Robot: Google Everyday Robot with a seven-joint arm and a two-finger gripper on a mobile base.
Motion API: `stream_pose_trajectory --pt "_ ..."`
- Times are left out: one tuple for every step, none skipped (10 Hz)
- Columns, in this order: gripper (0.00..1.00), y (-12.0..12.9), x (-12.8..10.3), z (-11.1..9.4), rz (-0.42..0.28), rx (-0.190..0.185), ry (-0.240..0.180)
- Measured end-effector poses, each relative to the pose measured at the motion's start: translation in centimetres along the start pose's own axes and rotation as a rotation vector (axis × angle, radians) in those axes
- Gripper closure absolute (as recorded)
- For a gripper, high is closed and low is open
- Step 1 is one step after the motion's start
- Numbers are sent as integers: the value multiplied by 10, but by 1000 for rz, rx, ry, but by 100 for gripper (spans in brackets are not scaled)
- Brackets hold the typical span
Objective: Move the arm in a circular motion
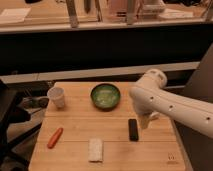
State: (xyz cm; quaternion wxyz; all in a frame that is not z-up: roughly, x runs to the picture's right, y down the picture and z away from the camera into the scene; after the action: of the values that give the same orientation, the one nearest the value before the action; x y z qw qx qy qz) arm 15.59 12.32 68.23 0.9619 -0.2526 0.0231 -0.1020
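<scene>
The glossy white arm (172, 107) reaches in from the right over the wooden table (75, 125). Its rounded elbow joint (151, 81) is above the table's right part, just right of the green bowl (105, 96). From the elbow a pale segment tapers downward to the gripper (144, 122), which hangs just right of a black rectangular object (133, 129) lying on the table. The gripper appears to hold nothing.
A white cup (56, 96) stands at the table's back left. An orange carrot-like object (55, 137) lies at the front left, and a white packet (95, 149) at the front middle. A dark chair (10, 120) stands to the left, and a counter runs behind.
</scene>
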Motion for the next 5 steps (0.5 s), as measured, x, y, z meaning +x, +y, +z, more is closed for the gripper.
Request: stream_pose_trajectory --pt "20 -3 -9 0 -12 5 3" --pt "20 -5 -15 0 -24 9 7" --pt "20 -5 -18 0 -36 10 10" --pt "20 -6 -27 0 -52 12 11" --pt "20 -9 -39 0 -70 17 10"
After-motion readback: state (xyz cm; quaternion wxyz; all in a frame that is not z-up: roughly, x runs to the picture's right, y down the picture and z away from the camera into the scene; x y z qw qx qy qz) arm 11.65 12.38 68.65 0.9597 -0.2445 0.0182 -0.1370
